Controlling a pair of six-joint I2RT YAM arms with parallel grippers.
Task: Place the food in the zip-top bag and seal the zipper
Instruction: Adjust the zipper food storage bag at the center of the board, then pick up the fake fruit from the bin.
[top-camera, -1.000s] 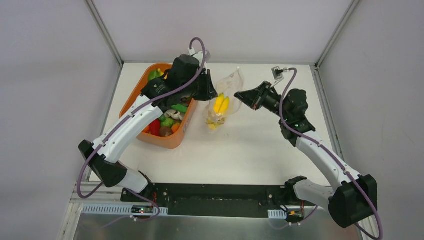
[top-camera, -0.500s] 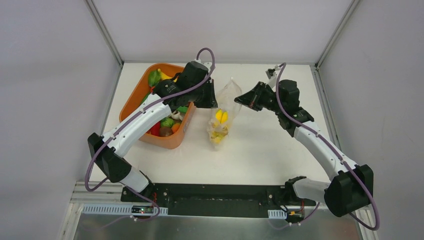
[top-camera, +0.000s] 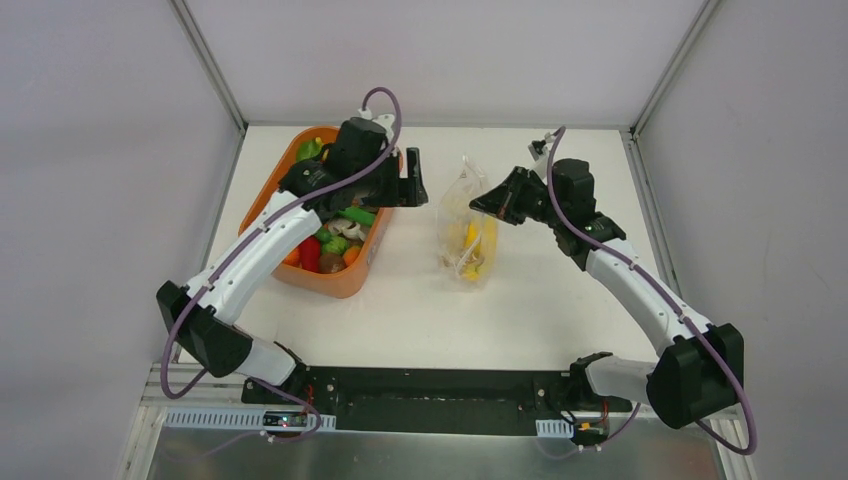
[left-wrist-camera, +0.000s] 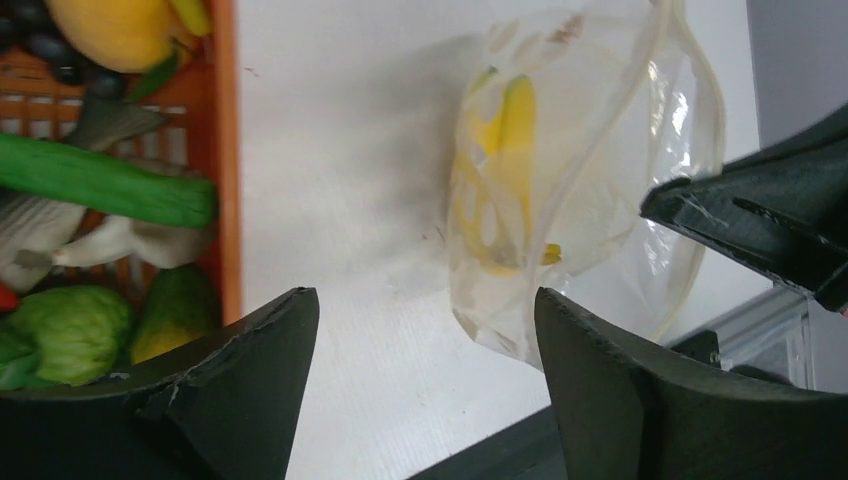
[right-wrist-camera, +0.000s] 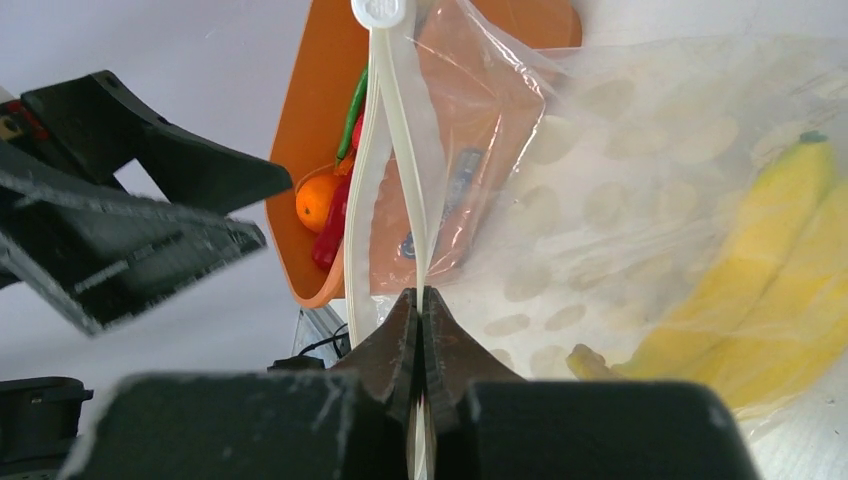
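Observation:
The clear, white-dotted zip-top bag (top-camera: 466, 228) hangs from my right gripper (top-camera: 492, 205) and touches the table; yellow bananas (top-camera: 473, 243) are inside. In the right wrist view that gripper (right-wrist-camera: 421, 300) is shut on the pale zipper (right-wrist-camera: 385, 170). Beyond the pinch the two strips stand apart. My left gripper (top-camera: 416, 181) is open and holds nothing, left of the bag and apart from it. In its wrist view, bare table lies between its fingertips (left-wrist-camera: 423, 308). The bag (left-wrist-camera: 600, 190) and bananas (left-wrist-camera: 512, 125) sit ahead and to the right. More food (top-camera: 332, 243) fills the tub.
The orange tub (top-camera: 268, 195) stands at the left, under the left arm, with a green cucumber (left-wrist-camera: 100, 185) and other toy pieces inside. Its rim (left-wrist-camera: 226, 150) lies close to the left finger. Grey enclosure walls surround the table.
My left gripper has opened, let go of the bag and drawn back left toward the tub. The right gripper has lowered the bag a little, and the bananas have slid lower inside it.

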